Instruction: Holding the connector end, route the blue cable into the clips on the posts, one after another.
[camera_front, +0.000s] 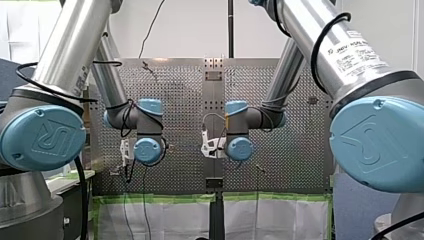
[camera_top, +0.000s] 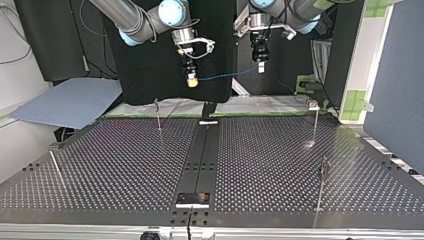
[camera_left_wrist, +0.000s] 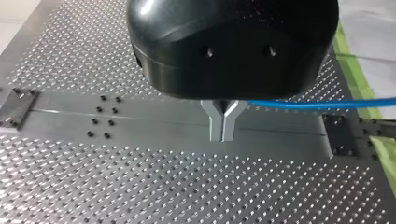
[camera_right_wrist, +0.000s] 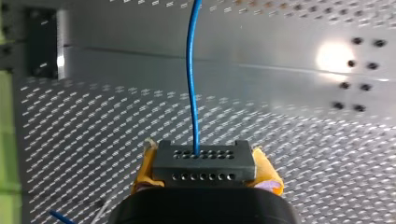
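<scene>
surface (camera_top: 280, 165): perforated metal | backdrop (camera_top: 145, 75): black curtain | partition (camera_top: 395, 75): blue-grey, top view's right | sheeting (camera_front: 165, 220): white, green-taped edge | wall (camera_front: 190, 25): white

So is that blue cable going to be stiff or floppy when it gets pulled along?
Probably flexible yet springy: the cable spans from my right pincer to my left pincer with slight sag. Likely light: it leaves the connector in a gentle curve.

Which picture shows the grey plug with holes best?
The right wrist view. The plug sits close between the yellow pads of my right claw, its holes plain, the cable leaving it. The top view shows only a speck at that claw's tip; the front view is too small to tell; the left wrist view shows only cable.
</scene>
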